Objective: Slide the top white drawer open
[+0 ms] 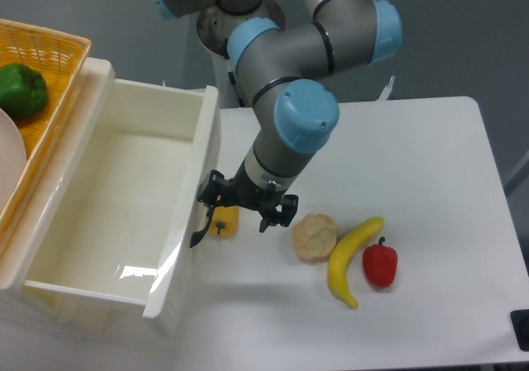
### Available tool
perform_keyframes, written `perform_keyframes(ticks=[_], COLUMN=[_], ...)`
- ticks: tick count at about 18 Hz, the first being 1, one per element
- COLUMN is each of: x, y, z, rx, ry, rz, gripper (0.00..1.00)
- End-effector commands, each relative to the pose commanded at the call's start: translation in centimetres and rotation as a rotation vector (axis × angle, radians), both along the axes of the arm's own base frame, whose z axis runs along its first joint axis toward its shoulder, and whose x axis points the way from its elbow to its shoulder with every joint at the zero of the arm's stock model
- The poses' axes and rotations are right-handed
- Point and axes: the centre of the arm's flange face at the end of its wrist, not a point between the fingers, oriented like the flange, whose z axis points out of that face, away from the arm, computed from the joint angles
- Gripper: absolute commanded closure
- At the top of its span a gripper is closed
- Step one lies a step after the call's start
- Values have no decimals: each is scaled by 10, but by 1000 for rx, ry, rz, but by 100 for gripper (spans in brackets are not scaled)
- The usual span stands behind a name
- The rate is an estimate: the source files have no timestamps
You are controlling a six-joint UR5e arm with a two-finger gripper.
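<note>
The top white drawer (116,197) stands pulled far out to the right, and its glossy tray shows nothing inside. Its panelled front (198,164) faces right and carries the curved black handle (199,229). My gripper (243,205) hangs just to the right of the drawer front, pointing down, with its jaws spread apart. Its left finger (210,192) is at the upper end of the handle; I cannot tell whether it touches. Nothing is held. A small yellow object (225,221) sits on the table under the gripper.
A yellow wicker basket (50,53) on the cabinet top at left holds a green pepper (20,88) and a white plate (10,152). A bread roll (315,236), a banana (350,257) and a red pepper (380,263) lie on the white table (430,164).
</note>
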Motion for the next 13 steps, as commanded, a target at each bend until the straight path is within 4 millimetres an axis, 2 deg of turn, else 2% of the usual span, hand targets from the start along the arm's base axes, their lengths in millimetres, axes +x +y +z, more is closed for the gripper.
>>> perform_keyframes(ticks=[3, 6, 8, 10, 11, 13], x=[-1, -20, -40, -53, -67, -89], y=[-1, -10, -21, -25, -34, -44], z=[2, 8, 10, 11, 7, -16], rx=[6, 23, 38, 31, 11, -9], ry=[7, 32, 62, 157, 203, 231], rz=[0, 26, 56, 26, -1, -94], gripper=[0, 0, 0, 0, 0, 0])
